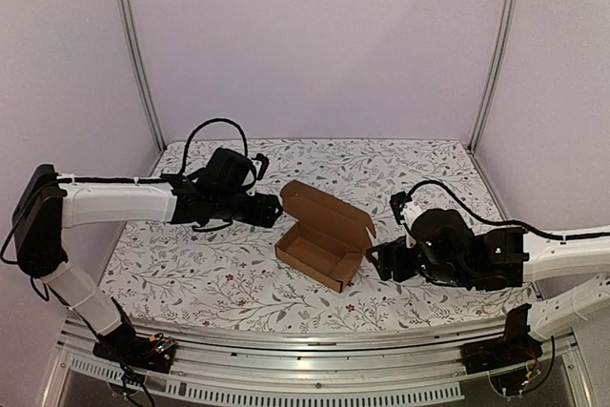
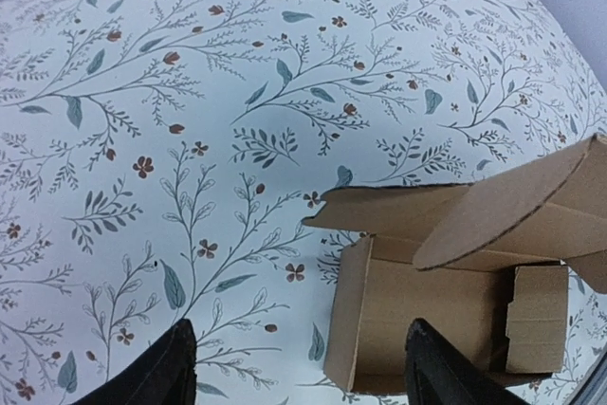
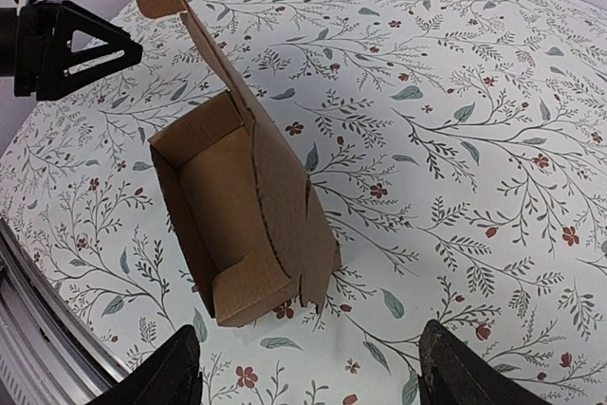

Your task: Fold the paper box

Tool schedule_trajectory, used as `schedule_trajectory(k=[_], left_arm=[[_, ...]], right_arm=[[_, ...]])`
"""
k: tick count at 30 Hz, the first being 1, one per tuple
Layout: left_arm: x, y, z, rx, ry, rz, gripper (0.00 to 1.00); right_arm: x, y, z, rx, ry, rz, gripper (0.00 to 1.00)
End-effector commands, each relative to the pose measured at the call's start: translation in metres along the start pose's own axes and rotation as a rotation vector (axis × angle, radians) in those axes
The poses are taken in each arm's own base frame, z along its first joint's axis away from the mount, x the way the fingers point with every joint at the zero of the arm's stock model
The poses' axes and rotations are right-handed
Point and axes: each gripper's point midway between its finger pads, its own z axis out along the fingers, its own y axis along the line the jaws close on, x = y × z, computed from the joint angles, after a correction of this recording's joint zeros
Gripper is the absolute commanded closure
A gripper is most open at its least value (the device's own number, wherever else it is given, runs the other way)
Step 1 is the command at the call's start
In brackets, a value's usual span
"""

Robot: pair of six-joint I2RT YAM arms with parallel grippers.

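Nearest me is the right claw (image 1: 376,259), low over the white, leaf-and-flower-printed surface (image 1: 191,274). From its wrist cam the two black fingers (image 3: 166,372) are spread wide with only tablecloth between them, so it's holding nothing.

Next out is the plain brown cardboard paper box (image 1: 324,240), sitting roughly mid-surface. Taking the box as the centre of the dial in the overhead view, the right claw is at about 4 o'clock, close to the box's short end but not clearly touching. The tray part is already formed, with walls up and the inside bare. The lid (image 1: 329,207) stands open off the far long side, leaning toward 1 o'clock, and its rounded ear flaps aren't tucked in.

Further back, at about 10 o'clock, is the left claw (image 1: 276,209), just beside the lid's corner. Its jaws are wide too and it's gripping nothing. On its own cam one finger sits in front of the tray's open end, and I can't tell if it's brushing the card.

My read is that closing and tucking the lid is what's left. Here's what worries me:
- The box is light and nothing is pinning it, so pushing the lid down from one side could just skate the whole thing across the cloth.
- If the ears aren't steered inside the walls, they'll catch on the rim and crease.
- Pressing too hard on the lid could buckle the front wall.
- The two claws are working close together over a small box, so they could bump each other.
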Motion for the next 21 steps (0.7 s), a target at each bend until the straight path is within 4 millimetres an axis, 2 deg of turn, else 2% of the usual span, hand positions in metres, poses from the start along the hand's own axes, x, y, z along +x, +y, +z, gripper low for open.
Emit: schedule_trajectory(k=[1,5,8,12,21], left_arm=[[-0.02,-0.016,0.016,0.102,-0.052,0.126,0.23],[-0.027,-0.011,0.025,0.113,-0.069,0.17,0.18],[-0.037,-0.007,0.027,0.122,-0.115,0.193,0.17],[-0.038,-0.01,0.035,0.189,-0.122,0.231,0.16],[-0.036,-0.021,0.049,0.322,-0.098,0.287,0.17]], right_arm=[[0.001,0.006,-0.01,-0.042,0.038,-0.074,0.22],[0.001,0.007,-0.017,-0.062,0.05,-0.088,0.19],[0.002,0.007,-0.021,-0.078,0.056,-0.089,0.19],[0.002,0.009,-0.023,-0.089,0.061,-0.084,0.18],[-0.005,0.006,-0.007,-0.026,0.059,-0.034,0.23]])
